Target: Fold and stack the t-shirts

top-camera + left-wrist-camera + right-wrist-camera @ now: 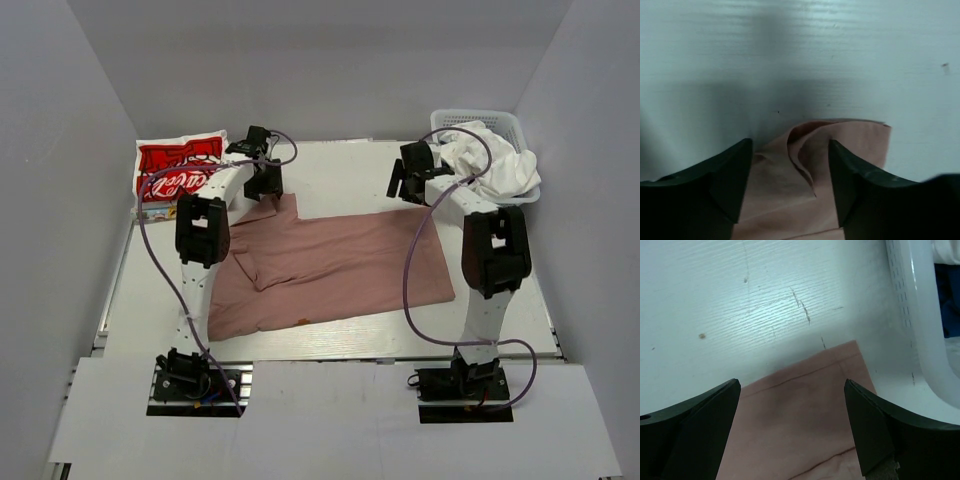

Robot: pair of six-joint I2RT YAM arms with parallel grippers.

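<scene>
A dusty pink t-shirt (340,265) lies spread flat across the middle of the table. My left gripper (262,185) is down at the shirt's far left corner. Its jaws stand open on either side of a raised fold of pink cloth (850,140), with the fingers (725,175) resting low on the shirt. My right gripper (405,185) hovers open over the shirt's far right corner (805,415) with nothing between its fingers. A folded red t-shirt (180,170) with white lettering sits at the far left. A white t-shirt (495,165) is bunched in the basket, and navy cloth (947,300) shows behind the basket wall.
The white mesh basket (500,118) stands at the far right corner, its wall (920,315) close beside my right gripper. Grey walls enclose the table on three sides. The right arm's cable loops over the pink shirt.
</scene>
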